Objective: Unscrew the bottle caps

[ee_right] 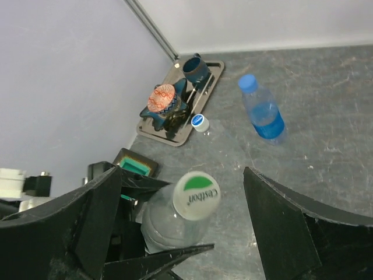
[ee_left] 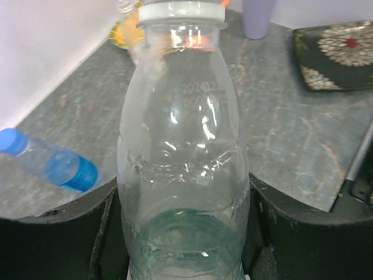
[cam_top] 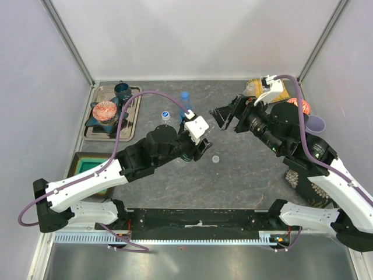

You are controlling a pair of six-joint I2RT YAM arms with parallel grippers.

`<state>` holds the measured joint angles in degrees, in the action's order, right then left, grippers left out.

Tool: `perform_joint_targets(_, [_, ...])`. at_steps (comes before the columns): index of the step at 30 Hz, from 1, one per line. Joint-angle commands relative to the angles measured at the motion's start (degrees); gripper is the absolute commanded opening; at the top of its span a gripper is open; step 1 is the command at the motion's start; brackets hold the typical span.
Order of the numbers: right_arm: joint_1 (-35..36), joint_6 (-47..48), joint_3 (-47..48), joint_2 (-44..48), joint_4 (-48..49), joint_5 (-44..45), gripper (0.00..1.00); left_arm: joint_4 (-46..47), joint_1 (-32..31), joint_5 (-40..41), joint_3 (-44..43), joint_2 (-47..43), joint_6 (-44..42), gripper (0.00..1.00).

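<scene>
We see L gripper [ee_left: 183,239] clenched on clear bottle [ee_left: 183,146], white cap [ee_right: 196,196] on, R gripper [cam_top: 218,118] jaws spread wide, near cap, blue-label bottle [ee_right: 265,114] further off

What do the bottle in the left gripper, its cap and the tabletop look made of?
Clear bottle: thin transparent plastic, glossy; sharp highlights, moulded ribs, creases. Cap: opaque white plastic, it seems, with a printed green mark. Tabletop: matte grey, veined like stone; could be laminate.
</scene>
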<state>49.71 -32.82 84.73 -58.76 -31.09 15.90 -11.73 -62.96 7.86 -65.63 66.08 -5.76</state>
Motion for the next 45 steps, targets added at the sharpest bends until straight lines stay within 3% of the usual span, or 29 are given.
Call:
perform_joint_targets(1, [0.2, -3.5, -0.5, 0.4, -0.1, 2.9, 0.9, 5.0, -1.5, 11.3, 0.5, -0.4, -4.2, 0.31])
perform_joint_targets(11, [0.2, -3.6, -2.5, -0.9, 1.4, 1.6, 0.79, 5.8, -2.7, 12.6, 1.1, -0.8, -4.5, 0.31])
perform_joint_targets(25, [0.2, -3.5, -5.3, 0.0, 3.7, 2.4, 0.45, 6.3, -3.1, 12.8, 2.2, -2.0, -4.8, 0.3])
perform_joint_targets(28, [0.2, -3.0, -6.1, 0.6, 4.5, 2.1, 0.34, 6.4, -3.1, 12.7, 2.4, -2.0, -4.7, 0.3])
perform_joint_targets(32, [0.2, -1.2, -6.9, 1.2, 5.9, -0.3, 0.03, 6.5, -3.1, 11.3, 2.9, -2.3, -4.7, 0.31])
perform_joint_targets(34, [0.2, 0.3, -6.9, 1.4, 6.4, -4.7, 0.0, 6.5, -3.1, 9.8, 3.0, -2.6, -4.5, 0.3])
perform_joint_targets(40, [0.2, 12.4, -7.7, 4.4, 10.2, -17.9, 0.0, 4.3, -2.8, -7.0, 3.0, -5.4, -2.5, 0.27])
perform_joint_targets(45, [0.2, 21.1, -11.5, 10.1, 14.3, -33.5, 0.0, 2.9, 1.3, -32.6, 1.5, -7.5, 3.4, 0.27])
